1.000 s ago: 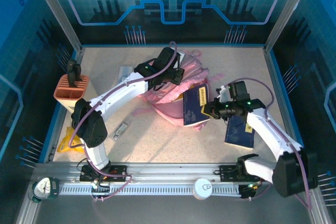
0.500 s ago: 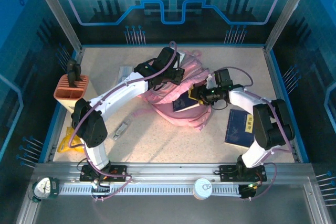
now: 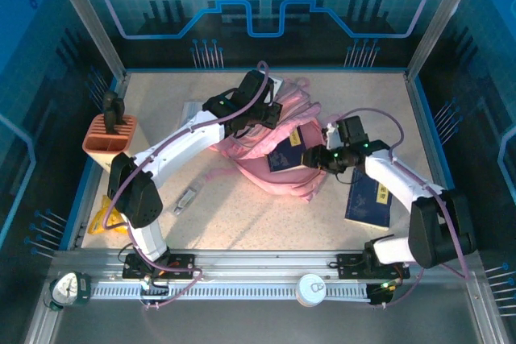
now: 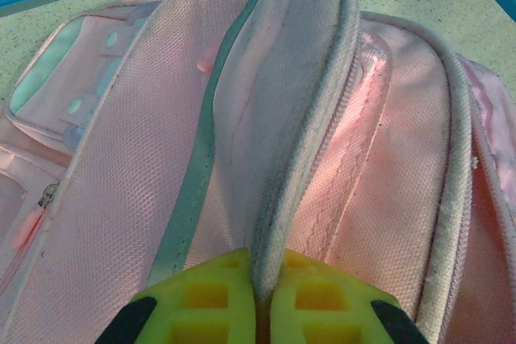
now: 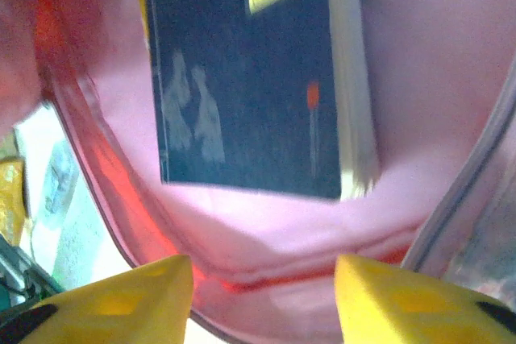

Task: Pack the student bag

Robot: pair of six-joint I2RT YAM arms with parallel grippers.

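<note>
Student bag [image 3: 274, 181]: we see it lying mid-worktop [image 3: 242, 223], mouth open to the right; the left arm hides part of its far half.
Left end effector [image 4: 262, 300]: clamped on the bag's zippered rim; only its yellow tips show in the wrist view.
Right end effector [image 5: 262, 288]: fingers apart at the bag's mouth, gripping nothing.
Blue book [image 5: 242, 78]: inside the bag, top edge cut off, cover print too blurred for us to read.
Second blue book [image 3: 367, 199]: on the worktop beside the bag, partly under the right arm.
</note>
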